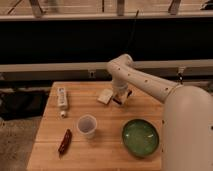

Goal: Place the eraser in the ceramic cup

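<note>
— Well, where's the eraser [118, 100]?
— Beyond the ceramic cup [87, 126], to its right, at my hand [121, 96]. Fingers closed; whether they grip it, I can't tell.

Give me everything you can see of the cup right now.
The cup is small, pale whitish, round, slightly tapered, no handle, ceramic-looking. It stands upright, mouth up, seemingly empty, on the wooden table, apart from the reddish stick to its left and the green bowl to its right. Only the table touches it. The pincer is shut, low over the table behind it.
</note>
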Controlling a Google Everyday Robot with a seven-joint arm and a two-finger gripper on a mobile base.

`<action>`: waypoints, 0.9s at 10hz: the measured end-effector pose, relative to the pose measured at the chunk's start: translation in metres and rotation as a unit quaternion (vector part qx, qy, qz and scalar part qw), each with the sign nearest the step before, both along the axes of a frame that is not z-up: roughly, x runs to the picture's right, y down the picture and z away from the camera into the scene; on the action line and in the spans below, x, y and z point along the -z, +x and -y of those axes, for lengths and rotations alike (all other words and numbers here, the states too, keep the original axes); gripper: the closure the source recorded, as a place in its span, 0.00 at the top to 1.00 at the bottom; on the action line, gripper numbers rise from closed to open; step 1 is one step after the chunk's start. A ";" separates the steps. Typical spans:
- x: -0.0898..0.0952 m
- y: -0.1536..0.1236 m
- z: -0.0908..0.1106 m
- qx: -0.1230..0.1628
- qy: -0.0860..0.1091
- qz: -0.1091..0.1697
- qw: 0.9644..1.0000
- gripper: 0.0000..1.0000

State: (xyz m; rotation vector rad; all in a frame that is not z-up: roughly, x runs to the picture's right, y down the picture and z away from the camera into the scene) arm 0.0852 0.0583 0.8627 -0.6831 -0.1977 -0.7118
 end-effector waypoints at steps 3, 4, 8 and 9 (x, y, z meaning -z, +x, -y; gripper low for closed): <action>0.021 -0.023 0.002 0.027 0.007 0.010 1.000 0.04; 0.028 -0.032 0.002 0.036 0.008 0.015 0.999 0.04; 0.065 -0.068 -0.010 0.078 0.017 0.035 0.996 0.04; 0.072 -0.077 -0.011 0.088 0.020 0.041 0.995 0.04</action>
